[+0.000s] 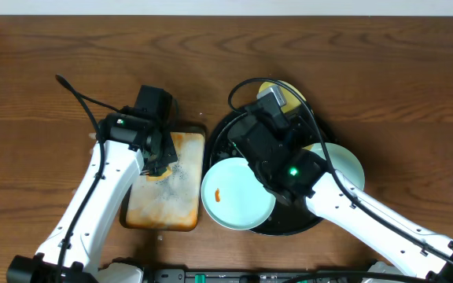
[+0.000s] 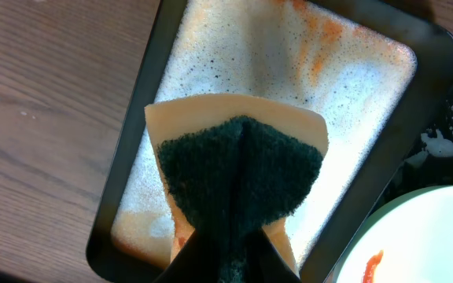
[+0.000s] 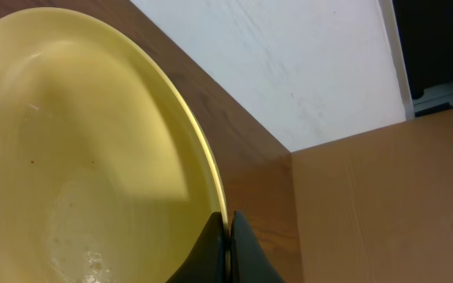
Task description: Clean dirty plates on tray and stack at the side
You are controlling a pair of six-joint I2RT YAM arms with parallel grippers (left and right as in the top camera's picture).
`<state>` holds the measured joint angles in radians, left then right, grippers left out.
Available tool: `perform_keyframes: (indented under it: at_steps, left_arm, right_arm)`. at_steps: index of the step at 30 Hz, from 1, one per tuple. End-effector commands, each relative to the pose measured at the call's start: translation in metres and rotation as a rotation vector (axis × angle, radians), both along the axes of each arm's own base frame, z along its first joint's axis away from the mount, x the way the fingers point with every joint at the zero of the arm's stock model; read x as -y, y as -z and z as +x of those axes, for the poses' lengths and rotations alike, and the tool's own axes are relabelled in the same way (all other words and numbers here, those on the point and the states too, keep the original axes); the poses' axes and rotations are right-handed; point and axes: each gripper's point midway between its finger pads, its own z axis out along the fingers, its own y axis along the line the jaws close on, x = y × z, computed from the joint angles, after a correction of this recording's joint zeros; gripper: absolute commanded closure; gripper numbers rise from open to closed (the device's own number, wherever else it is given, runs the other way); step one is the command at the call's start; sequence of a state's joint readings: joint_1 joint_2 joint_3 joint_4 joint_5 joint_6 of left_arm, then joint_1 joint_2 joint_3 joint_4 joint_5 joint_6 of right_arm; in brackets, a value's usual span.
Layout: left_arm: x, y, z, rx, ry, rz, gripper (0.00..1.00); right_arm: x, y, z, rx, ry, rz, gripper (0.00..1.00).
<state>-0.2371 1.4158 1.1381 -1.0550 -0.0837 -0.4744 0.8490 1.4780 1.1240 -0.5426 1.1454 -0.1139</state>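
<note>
My left gripper [image 2: 226, 236] is shut on a green-and-yellow sponge [image 2: 238, 169], held folded just above the foamy rusty-orange tray [image 1: 163, 208]. The black tray [image 1: 293, 229] lies to its right. A mint-green plate [image 1: 238, 192] with an orange smear rests on that tray's left side, overhanging the rim; its edge shows in the left wrist view [image 2: 423, 236]. A second mint plate [image 1: 346, 161] sits on the right side, partly under my right arm. My right gripper [image 3: 228, 224] is shut on the rim of the pale yellow plate [image 3: 69, 141], which shows at the tray's far edge [image 1: 292, 96].
The sponge tray's dark rim [image 2: 144, 102] holds white foam with orange streaks. Bare wooden table [image 1: 46, 94] surrounds both trays. A cardboard box [image 3: 384, 204] and a white wall show beyond the table in the right wrist view.
</note>
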Motion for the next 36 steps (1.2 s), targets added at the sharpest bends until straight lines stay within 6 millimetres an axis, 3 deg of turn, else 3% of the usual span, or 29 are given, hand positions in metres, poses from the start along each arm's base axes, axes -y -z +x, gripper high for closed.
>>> perform_keyframes:
  at_steps: [1, 21, 27, 30, 36]
  left_arm:
    - [-0.003, 0.002, -0.004, -0.010, -0.007, 0.007, 0.87]
    - [-0.003, 0.002, -0.004, -0.010, -0.007, 0.007, 0.87]
    - [-0.003, 0.002, -0.004, -0.009, -0.007, 0.007, 0.87]
    - [-0.003, 0.002, -0.003, -0.009, -0.007, 0.007, 0.87]
    - [-0.003, 0.002, -0.003, -0.009, -0.008, 0.007, 0.87]
  right_arm:
    - [0.004, -0.009, -0.002, 0.031, 0.020, -0.007, 0.99]
    - [0.003, -0.008, -0.002, 0.030, 0.018, 0.013, 0.99]
    - [0.003, 0.016, 0.005, -0.047, 0.013, 0.203, 0.99]
    - [0.019, 0.007, 0.013, -0.036, 0.056, 0.283, 0.99]
    - [0.056, -0.011, 0.023, -0.095, 0.098, 0.661, 0.99]
